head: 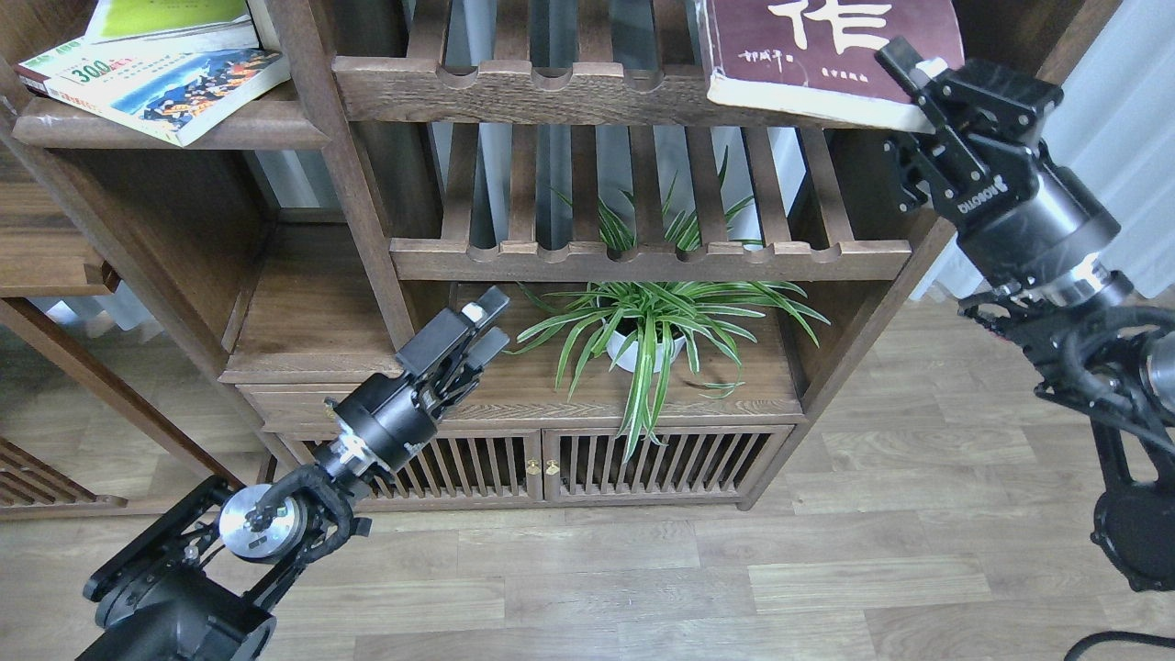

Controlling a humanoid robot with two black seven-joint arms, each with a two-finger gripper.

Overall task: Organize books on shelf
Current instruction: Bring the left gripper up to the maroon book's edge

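The large maroon book [826, 55] with white characters lies at the top right, over the front rail of the upper slatted shelf [514, 87]. My right gripper [918, 87] is shut on its front right corner. The cream "300" book [174, 87] and the lime-yellow book [165, 16] lie stacked on the solid dark-brown shelf [266, 128] at the top left. My left gripper [491, 321] is empty, with its fingers close together, in front of the lower compartment beside the plant.
A potted spider plant [652, 330] stands in the middle compartment under a second slatted shelf [643, 257]. A small drawer [330, 404] and slatted cabinet doors [542, 464] are below. Wooden uprights [349, 184] divide the unit. Wood floor lies in front.
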